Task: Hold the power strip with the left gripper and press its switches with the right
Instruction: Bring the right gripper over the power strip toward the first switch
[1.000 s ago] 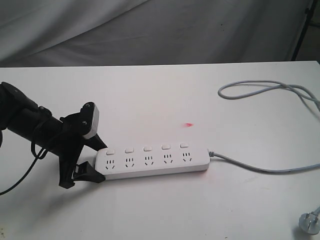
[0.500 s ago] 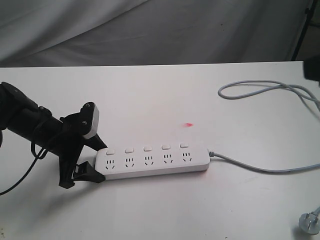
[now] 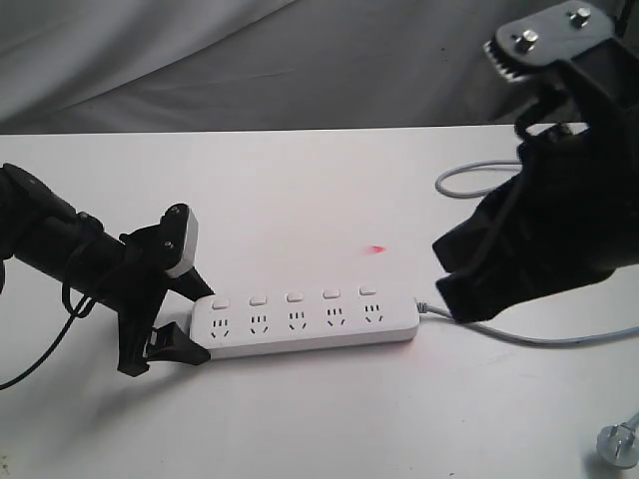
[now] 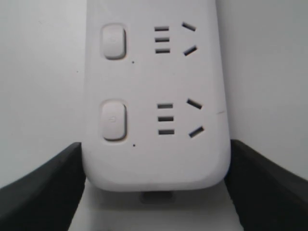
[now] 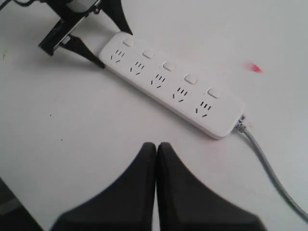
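Your long flat white plastic power strip [image 3: 305, 324] lies flat on the white desk [image 3: 300, 190], left of the middle and nearer the front edge than the back. Its length runs roughly along that front edge. Its five small white rounded-square switches [image 3: 295, 297] sit in a row on the side facing the back edge, one above each three-pin socket.

Your left gripper [image 3: 205, 325], the slim black arm with the small white-grey block at its wrist, reaches in low from the desk's left edge. Its jaws are spread wide around the strip's rounded left end. The wrist view shows one short black finger [image 4: 43, 192] lying against each long side of that end, so you have the strip clamped across its width.

Your right gripper [image 5: 156, 147], the bulky black arm with the grey plate [image 3: 549, 35] and two screws, hangs in the air over the right half of the desk. It is just past the strip's cord end and clear of every switch. Its long tapering fingers are pressed tight together with nothing between them.

The thin grey cord [image 3: 519, 334] leaves the strip's right end and runs off toward the right edge. A loop of it lies near the back right corner. The loose grey plug [image 3: 621, 441] rests by the front right corner. A small red spot [image 3: 376, 248] marks the desk behind the strip.
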Robot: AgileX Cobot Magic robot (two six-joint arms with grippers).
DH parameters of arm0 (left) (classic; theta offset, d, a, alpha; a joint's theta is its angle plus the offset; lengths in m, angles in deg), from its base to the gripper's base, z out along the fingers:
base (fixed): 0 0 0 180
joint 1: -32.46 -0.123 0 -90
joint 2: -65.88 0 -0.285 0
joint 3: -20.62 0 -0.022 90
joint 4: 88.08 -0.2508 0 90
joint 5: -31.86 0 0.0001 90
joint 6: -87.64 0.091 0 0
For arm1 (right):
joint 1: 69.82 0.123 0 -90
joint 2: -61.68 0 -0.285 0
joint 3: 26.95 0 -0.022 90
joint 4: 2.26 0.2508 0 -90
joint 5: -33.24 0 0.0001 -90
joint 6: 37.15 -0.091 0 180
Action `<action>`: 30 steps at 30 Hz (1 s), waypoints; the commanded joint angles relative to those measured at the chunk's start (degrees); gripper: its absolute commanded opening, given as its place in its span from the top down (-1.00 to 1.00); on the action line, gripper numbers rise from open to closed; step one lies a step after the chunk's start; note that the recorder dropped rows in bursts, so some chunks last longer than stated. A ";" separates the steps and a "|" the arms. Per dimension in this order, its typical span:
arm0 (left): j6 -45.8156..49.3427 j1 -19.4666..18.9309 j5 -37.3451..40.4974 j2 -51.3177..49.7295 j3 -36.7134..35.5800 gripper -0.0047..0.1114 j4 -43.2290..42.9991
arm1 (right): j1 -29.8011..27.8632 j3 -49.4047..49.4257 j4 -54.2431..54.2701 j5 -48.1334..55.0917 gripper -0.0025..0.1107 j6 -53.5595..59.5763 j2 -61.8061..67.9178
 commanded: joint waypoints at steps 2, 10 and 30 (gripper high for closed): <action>0.15 0.29 0.25 0.03 -0.21 -0.03 -0.05 | 2.20 -0.36 1.53 -0.12 0.96 3.39 2.91; 0.15 0.29 0.25 0.03 -0.21 -0.03 -0.05 | 2.20 -0.36 6.27 -6.51 0.96 14.86 3.94; 0.15 0.29 0.25 0.03 -0.21 -0.03 -0.05 | 2.09 -28.31 19.95 -8.23 0.96 47.30 36.53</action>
